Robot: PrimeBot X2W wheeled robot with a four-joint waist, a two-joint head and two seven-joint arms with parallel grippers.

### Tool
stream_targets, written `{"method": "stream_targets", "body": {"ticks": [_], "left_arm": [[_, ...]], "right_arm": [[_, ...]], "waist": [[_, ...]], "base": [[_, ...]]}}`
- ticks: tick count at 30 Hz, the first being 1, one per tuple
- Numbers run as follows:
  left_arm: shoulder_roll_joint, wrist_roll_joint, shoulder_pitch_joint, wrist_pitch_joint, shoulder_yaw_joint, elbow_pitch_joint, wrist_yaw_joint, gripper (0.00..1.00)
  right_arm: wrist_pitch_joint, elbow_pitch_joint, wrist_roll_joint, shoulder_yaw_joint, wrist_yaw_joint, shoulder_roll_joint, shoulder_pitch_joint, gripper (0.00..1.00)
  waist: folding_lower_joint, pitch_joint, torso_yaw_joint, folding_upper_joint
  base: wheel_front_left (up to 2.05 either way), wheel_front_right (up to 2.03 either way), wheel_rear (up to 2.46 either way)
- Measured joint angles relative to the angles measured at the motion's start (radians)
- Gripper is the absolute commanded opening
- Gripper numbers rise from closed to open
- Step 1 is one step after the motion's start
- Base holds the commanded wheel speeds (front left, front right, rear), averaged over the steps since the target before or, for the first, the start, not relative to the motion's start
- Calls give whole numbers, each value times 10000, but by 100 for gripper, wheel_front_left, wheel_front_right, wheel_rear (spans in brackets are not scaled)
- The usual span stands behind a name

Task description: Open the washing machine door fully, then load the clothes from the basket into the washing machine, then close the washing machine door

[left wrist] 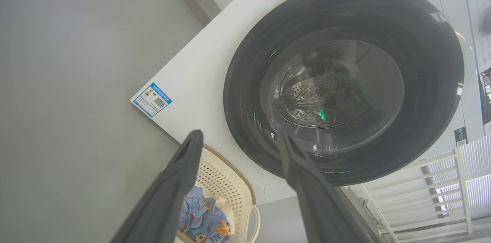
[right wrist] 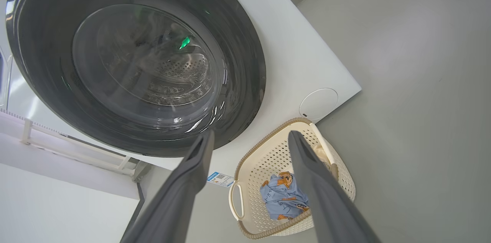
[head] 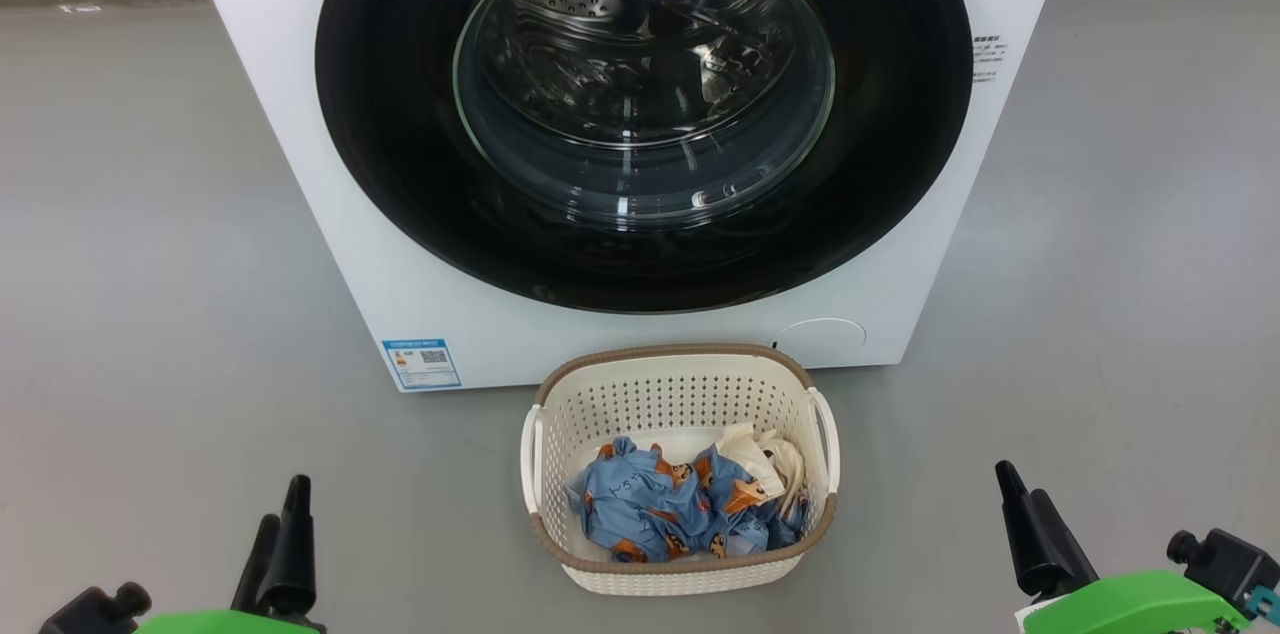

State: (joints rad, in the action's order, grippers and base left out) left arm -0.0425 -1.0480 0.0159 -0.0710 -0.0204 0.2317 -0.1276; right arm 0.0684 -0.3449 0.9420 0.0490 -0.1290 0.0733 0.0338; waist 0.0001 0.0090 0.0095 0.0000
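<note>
The white washing machine (head: pixel 300 164) stands ahead, its round black-rimmed door (head: pixel 400 164) shut flat against the front; the steel drum shows through the glass. On the floor before it sits the cream basket (head: pixel 680 394) holding the clothes (head: pixel 650 509), light blue printed fabric with a cream piece at the right. My left gripper (head: pixel 282 506) is low at the left and my right gripper (head: pixel 1022 489) low at the right, both well back from basket and door. In each wrist view the fingers (left wrist: pixel 180 181) (right wrist: pixel 314 181) stand apart with nothing between them: both open.
Grey floor (head: pixel 150 264) spreads to both sides of the machine. A blue label (head: pixel 421 364) and a round cap (head: pixel 820 339) sit low on its front. White racking (left wrist: pixel 429 197) stands beside the machine in the left wrist view.
</note>
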Motion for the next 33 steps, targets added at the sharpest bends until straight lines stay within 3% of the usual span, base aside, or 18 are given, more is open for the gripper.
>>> {"method": "stream_targets", "body": {"ticks": [33], "left_arm": [[-105,3848,-170,-894,249,-456,-2,100]], "right_arm": [[940,54,-4220,-73,0,178,41,100]], "waist": [[0,36,8,0]], "base": [[0,0,0]]}}
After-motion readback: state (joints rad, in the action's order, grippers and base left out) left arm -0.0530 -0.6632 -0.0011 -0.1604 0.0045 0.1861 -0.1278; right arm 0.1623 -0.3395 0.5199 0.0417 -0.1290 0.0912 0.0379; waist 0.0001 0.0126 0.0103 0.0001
